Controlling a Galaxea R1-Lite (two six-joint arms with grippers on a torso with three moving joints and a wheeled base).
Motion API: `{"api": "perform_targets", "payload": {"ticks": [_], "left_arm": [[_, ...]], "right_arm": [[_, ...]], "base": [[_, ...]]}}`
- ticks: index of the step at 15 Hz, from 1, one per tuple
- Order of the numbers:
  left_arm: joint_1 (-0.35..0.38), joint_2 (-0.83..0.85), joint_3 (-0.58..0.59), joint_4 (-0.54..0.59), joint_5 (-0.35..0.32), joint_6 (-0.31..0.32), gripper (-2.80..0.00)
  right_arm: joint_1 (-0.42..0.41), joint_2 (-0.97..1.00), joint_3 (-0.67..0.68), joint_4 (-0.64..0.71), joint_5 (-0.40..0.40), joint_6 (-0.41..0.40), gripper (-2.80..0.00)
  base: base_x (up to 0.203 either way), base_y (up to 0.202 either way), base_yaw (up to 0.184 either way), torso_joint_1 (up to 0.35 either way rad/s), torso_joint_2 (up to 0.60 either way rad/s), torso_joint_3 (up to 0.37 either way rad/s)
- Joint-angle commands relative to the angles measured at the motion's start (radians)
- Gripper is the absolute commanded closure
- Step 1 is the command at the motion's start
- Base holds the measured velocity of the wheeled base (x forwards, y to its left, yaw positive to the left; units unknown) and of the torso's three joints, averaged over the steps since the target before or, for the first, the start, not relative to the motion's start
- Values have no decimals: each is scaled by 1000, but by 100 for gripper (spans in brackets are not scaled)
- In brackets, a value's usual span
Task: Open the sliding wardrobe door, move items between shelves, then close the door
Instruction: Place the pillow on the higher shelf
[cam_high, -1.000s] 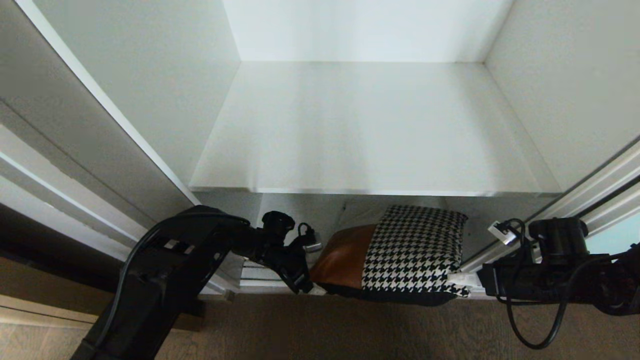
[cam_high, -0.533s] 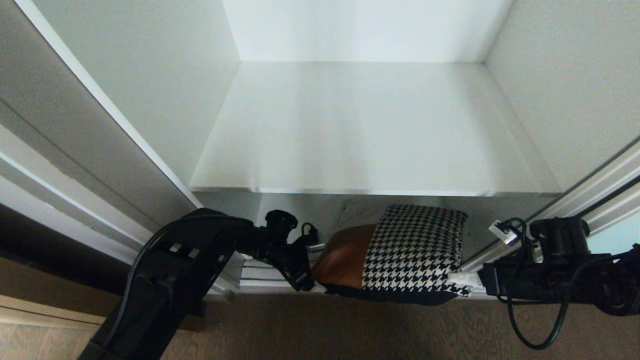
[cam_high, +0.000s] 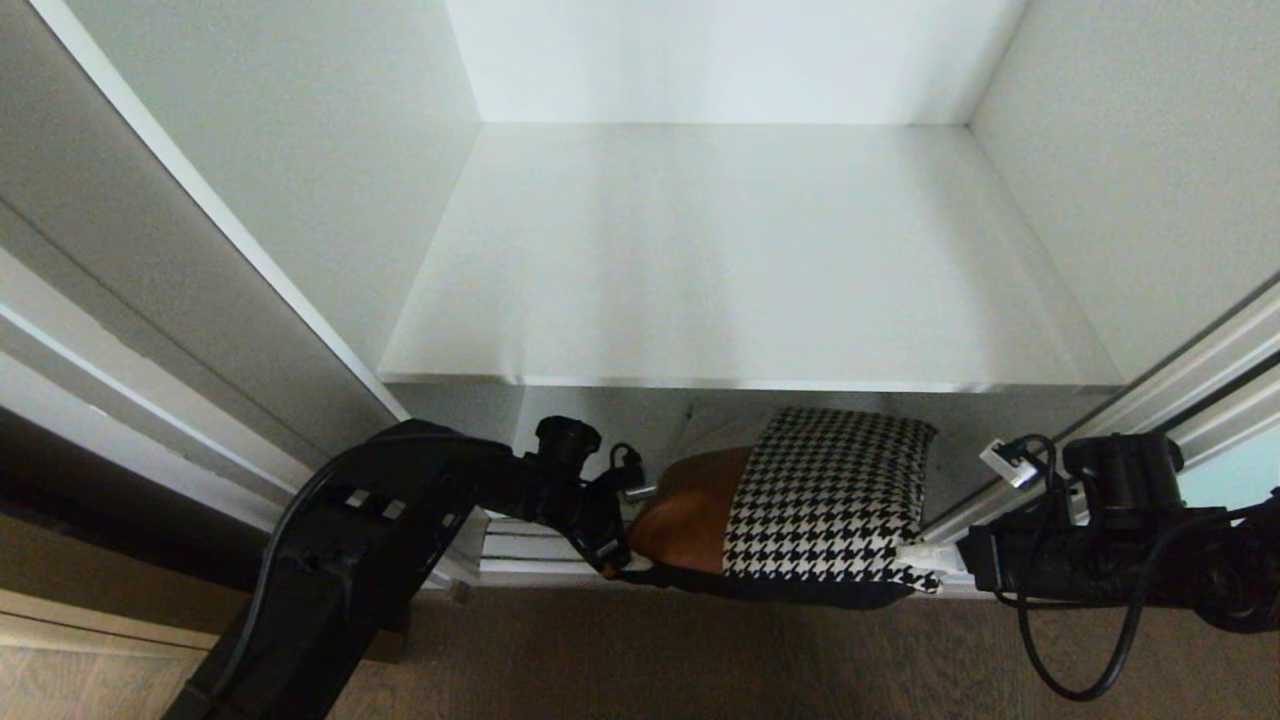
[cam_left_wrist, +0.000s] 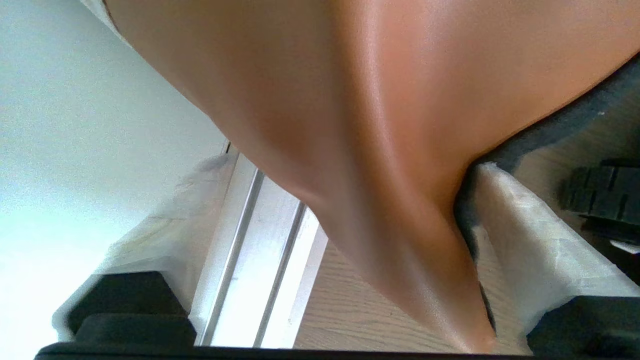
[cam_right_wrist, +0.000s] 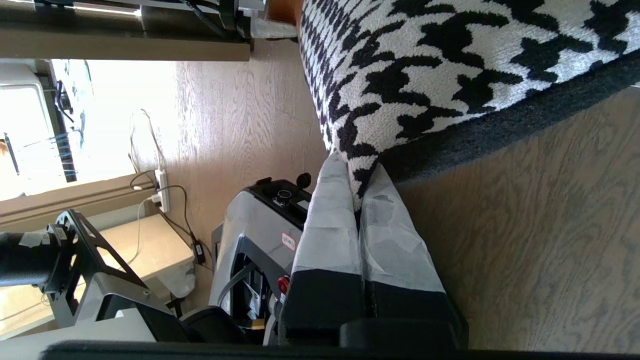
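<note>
Wardrobe open; sliding door (cam_high: 1235, 465) pushed aside at the right. Cushion (cam_high: 800, 500) sits at the front edge of the lower shelf, overhanging the floor (cam_high: 700, 660). Right gripper (cam_right_wrist: 357, 200): jaws clamped on its houndstooth corner. Left gripper (cam_left_wrist: 320, 260): jaws apart, straddling the tan leather end, not yet closed. Upper shelf (cam_high: 720, 260) bare. Judged: door opened; lift to the other shelf and closing remain.
</note>
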Motion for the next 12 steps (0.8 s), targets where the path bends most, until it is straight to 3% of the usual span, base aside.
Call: {"api": "perform_targets", "payload": {"ticks": [1,7,10,12], "left_arm": [[-2,2,0,0,0,5,0],[-2,3,1,8,-10,-6,0],[-1,4,3,13,-89,-18,0],[-2,3,11,13,-129,-68,0]], "right_arm": [[0,-4,1,-4,8,0,0],[0,5,-2,-4,8,0,0],[0,10,-6,-3,8,0,0],[0,13,-8,-4,8,1,0]], "base": [[0,0,0,0,0,0],[0,0,0,0,0,0],[0,0,0,0,0,0],[0,0,0,0,0,0]]}}
